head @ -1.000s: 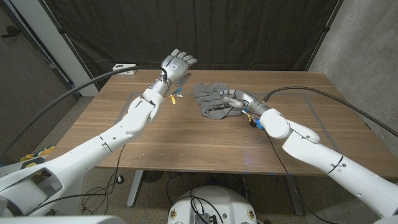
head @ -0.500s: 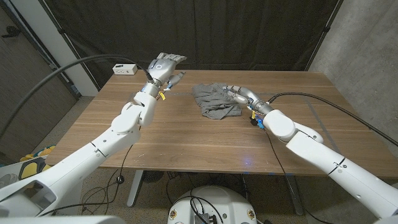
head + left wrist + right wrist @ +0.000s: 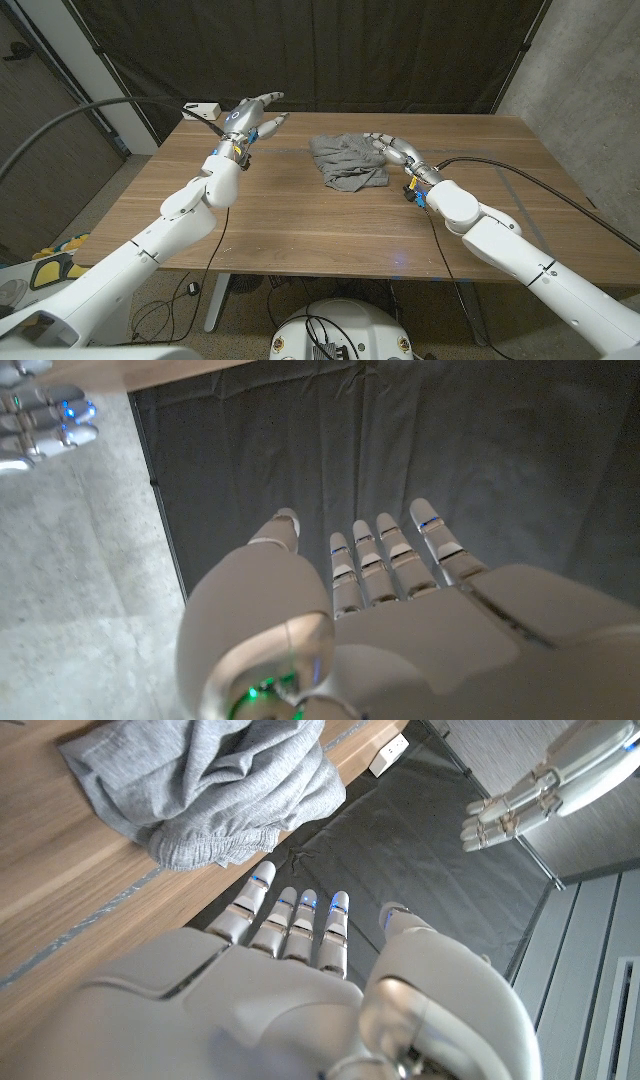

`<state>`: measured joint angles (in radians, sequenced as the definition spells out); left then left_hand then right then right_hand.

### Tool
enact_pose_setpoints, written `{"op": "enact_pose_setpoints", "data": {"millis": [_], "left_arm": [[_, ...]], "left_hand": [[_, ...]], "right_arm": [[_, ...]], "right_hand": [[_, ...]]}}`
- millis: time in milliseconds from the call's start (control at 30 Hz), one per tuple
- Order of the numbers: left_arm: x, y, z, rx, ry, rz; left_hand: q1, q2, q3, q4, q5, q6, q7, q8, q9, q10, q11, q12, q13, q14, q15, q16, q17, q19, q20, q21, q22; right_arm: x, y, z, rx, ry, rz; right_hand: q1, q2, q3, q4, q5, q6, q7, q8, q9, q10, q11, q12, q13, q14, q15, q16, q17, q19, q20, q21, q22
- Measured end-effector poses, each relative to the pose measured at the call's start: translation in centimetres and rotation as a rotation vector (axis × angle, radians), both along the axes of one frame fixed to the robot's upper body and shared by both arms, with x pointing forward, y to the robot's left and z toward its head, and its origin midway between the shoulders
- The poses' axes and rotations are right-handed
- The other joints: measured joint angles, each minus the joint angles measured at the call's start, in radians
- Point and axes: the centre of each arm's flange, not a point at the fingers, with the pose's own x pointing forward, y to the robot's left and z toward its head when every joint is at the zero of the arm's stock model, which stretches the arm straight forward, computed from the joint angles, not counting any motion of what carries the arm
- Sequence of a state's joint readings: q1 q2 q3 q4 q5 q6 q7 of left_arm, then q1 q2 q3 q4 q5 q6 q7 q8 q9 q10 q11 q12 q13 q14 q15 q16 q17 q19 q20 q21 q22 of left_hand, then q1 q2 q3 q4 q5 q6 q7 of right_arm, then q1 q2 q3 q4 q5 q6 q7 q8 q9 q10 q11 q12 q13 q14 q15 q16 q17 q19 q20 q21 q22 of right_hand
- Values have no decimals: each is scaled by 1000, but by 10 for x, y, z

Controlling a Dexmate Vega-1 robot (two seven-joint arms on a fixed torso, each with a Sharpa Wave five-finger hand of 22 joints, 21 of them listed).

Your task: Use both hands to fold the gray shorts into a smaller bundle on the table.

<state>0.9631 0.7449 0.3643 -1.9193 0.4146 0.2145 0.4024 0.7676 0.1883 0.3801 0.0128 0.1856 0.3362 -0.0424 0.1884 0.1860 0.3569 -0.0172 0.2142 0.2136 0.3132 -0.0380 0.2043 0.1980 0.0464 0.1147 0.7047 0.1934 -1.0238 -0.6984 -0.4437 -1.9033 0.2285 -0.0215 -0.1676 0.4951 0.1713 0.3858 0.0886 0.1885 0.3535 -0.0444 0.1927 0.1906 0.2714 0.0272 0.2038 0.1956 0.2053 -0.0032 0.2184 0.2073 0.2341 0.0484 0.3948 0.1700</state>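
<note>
Ok so here's where I'm at. The gray shorts [image 3: 346, 160] are sitting in a rumpled heap in the upper middle of the head view, toward the far side of the wooden table [image 3: 300, 220]. Not flat at all, lots of creases, with a thicker hem edge bunched along the near side. In the right wrist view the same heap [image 3: 210, 785] takes up the upper left of the frame, hanging right at the table's edge as that camera sees it.

My right hand [image 3: 393, 148] is just right of the shorts in the head view, at their right edge. Whether the fingers actually touch the cloth, I can't tell from here. The right wrist view shows its fingers [image 3: 290, 925] stretched out straight and close together, nothing in them.

My left hand [image 3: 248, 115] is up in the upper left of center in the head view, lifted above the far left part of the table and well apart from the shorts. Fingers are extended and pointing toward the right of the frame, holding nothing. In the left wrist view those fingers [image 3: 390, 555] sit side by side, slightly apart, thumb off to one side, against the black curtain [image 3: 480, 450].

There's also a small white box [image 3: 204, 108] at the table's far left corner, just beside the left hand in the picture.
</note>
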Motion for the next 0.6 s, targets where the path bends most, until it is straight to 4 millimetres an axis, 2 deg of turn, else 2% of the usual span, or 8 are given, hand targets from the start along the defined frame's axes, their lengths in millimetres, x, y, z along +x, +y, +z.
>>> {"op": "enact_pose_setpoints", "data": {"millis": [267, 333, 467, 600], "left_arm": [[5, 18, -13, -157, 64, -120], [6, 20, -17, -197, 84, -165], [8, 25, -23, -264, 109, -240], [9, 29, -29, -311, 130, -307]], "left_hand": [[-26, -2, 17, 17, 4, -30, 29, -8, 0, -34, 34, -12, 0, -36, 36, -5, 5, -17, 24, -3, 0], [-40, -1, 25, 25, 4, -24, 47, -7, 0, -33, 45, -13, 0, -42, 45, -5, 5, -22, 28, -6, 2], [-63, -2, 35, 36, 4, -10, 73, 1, 0, -24, 63, -7, 0, -45, 64, -5, 3, -38, 12, -10, 5], [-93, -11, 36, 49, 4, -68, 58, -11, 0, -50, 73, -9, -3, -75, 74, -12, -3, -67, -17, -21, 4]], "right_arm": [[1, -5, -5, 107, 9, 48], [1, -6, -8, 133, 13, 57], [1, -9, -11, 167, 13, 63], [0, -11, -13, 201, 7, 66]], "right_hand": [[0, 0, -2, -2, -4, 1, 10, 0, 0, 0, 11, -4, 0, -5, 5, 0, 0, 0, 0, -6, 0], [-2, -2, -5, -5, -4, 0, 11, 0, 0, -6, 17, -4, 0, -8, 15, 0, 3, -4, 4, -8, 0], [-16, -10, -13, 4, -6, -4, 21, 0, 0, -9, 27, -4, 0, -14, 22, 0, 5, -9, 9, -16, 0], [-31, -19, -19, 9, -8, -5, 28, 0, 0, -12, 38, -7, 0, -18, 33, 0, 5, -9, 9, -17, 0]]}}
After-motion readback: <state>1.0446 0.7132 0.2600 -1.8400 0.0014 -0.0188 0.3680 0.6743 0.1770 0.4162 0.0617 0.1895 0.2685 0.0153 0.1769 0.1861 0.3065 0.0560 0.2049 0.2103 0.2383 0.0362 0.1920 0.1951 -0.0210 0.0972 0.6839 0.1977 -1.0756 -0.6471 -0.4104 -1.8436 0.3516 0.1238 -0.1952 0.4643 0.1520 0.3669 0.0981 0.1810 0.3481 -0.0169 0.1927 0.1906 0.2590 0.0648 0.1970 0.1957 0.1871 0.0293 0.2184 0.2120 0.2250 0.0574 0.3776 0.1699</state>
